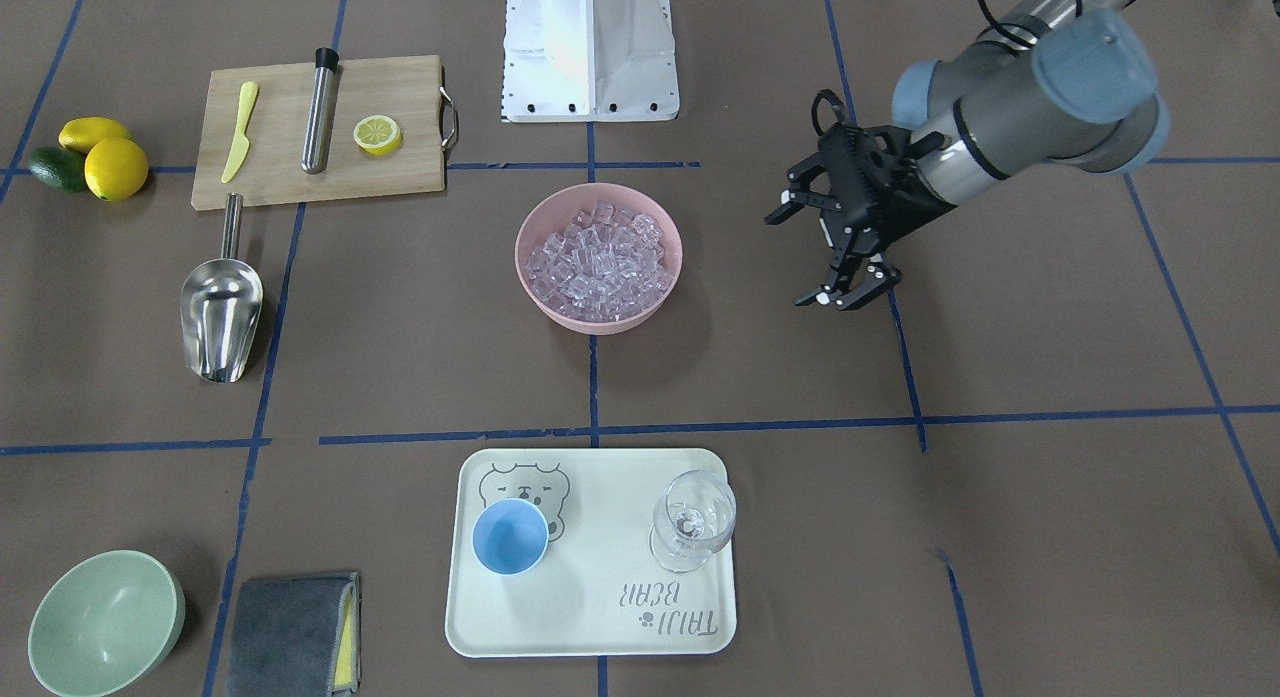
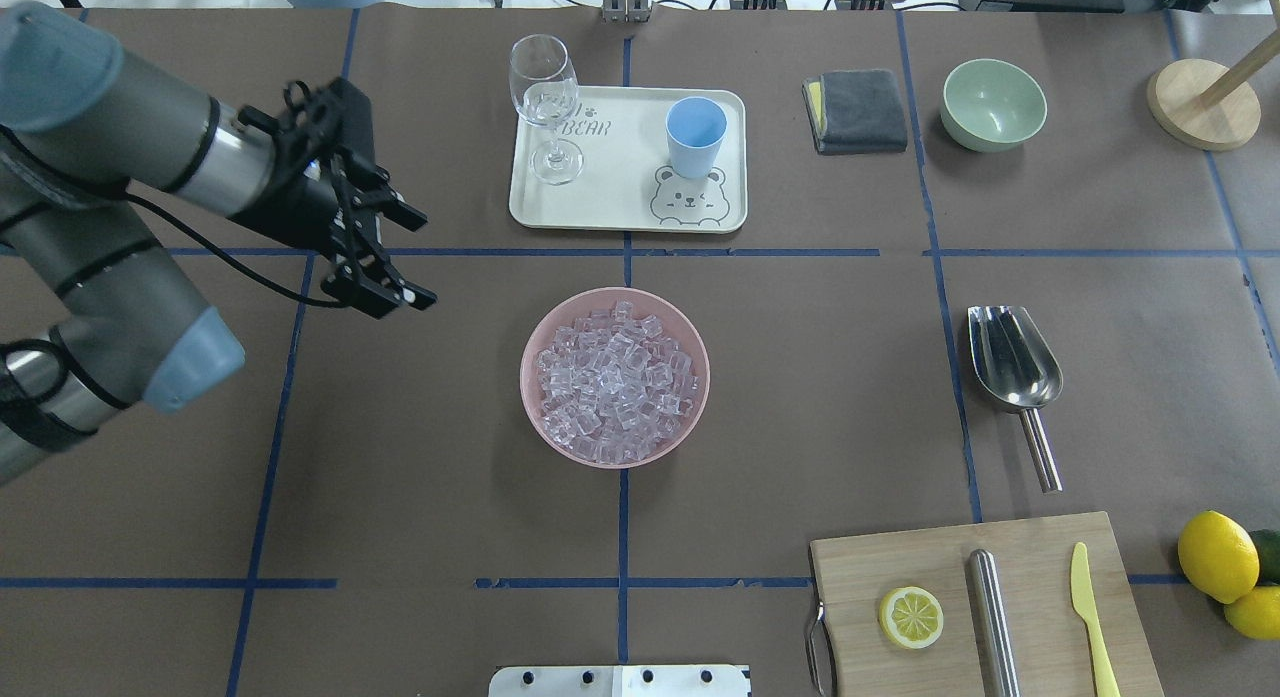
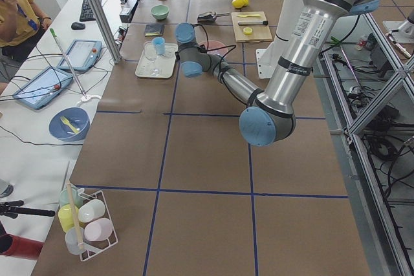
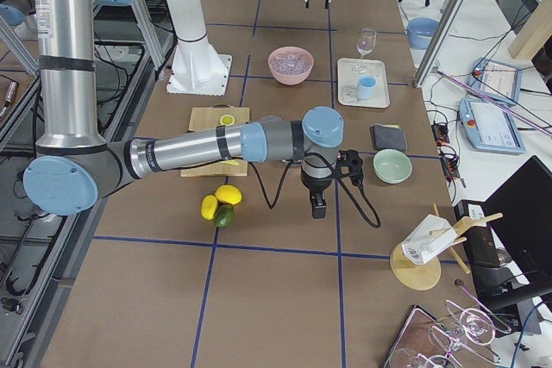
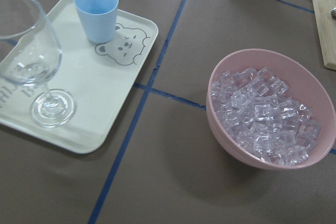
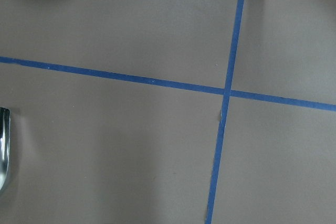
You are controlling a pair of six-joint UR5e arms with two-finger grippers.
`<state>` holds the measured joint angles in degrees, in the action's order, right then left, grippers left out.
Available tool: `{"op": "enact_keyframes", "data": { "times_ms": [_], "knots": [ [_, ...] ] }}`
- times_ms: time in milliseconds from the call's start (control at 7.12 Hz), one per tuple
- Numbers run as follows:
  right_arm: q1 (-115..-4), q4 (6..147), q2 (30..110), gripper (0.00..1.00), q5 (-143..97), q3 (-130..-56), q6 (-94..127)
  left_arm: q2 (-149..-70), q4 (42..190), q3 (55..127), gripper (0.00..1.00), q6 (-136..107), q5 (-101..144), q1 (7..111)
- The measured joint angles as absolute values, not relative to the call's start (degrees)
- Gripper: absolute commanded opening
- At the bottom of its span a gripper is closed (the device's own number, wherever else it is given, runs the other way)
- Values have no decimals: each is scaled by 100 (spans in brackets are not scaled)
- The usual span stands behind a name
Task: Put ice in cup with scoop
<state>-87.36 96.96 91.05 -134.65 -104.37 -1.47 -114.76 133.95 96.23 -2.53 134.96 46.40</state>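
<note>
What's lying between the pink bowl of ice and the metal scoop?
Nothing stands between the pink bowl and the scoop, only bare brown table crossed by one blue tape line. The overhead exterior view shows this.

**Surfaces on your table**

Your table wears a matt brown paper cover (image 1: 1050,327), marked with smooth blue tape (image 1: 1060,414). The scoop (image 1: 220,317) is polished steel, mirror-bright in its trough. The ice (image 1: 598,262) looks clear and glassy. The pink bowl (image 1: 600,324) looks like smooth, dull plastic. Your cup (image 1: 510,537) is opaque light blue, smooth and matt. The cream tray (image 1: 590,617) has a soft sheen, and the wine glass (image 1: 693,522) is clear, glinting glass. The cutting board (image 1: 400,87) shows pale wood grain and has a metal handle (image 1: 452,117). The steel tube (image 1: 320,112) looks brushed, and the yellow knife (image 1: 240,132) plastic. The grey cloth (image 1: 290,632) is fuzzy, and the green bowl (image 1: 105,627) is glossy.
</note>
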Motion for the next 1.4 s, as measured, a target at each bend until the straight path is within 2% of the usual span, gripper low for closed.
{"op": "enact_keyframes", "data": {
  "times_ms": [140,561,842,1404],
  "knots": [
    [-8737,9695,9106,100,-13465,-10436,-149,-11474,13862,9455,100,-264,13111,4234],
    [-8736,9702,9105,100,-13465,-10433,-149,-11439,15817,8318,100,-188,12334,3559],
    [-8736,9703,9105,100,-13467,-10433,-144,-11482,16134,7934,100,144,12273,3392],
    [-8671,9703,9105,100,-13476,-10468,-76,-11594,16422,7713,100,225,12014,3169]
  ]
}}
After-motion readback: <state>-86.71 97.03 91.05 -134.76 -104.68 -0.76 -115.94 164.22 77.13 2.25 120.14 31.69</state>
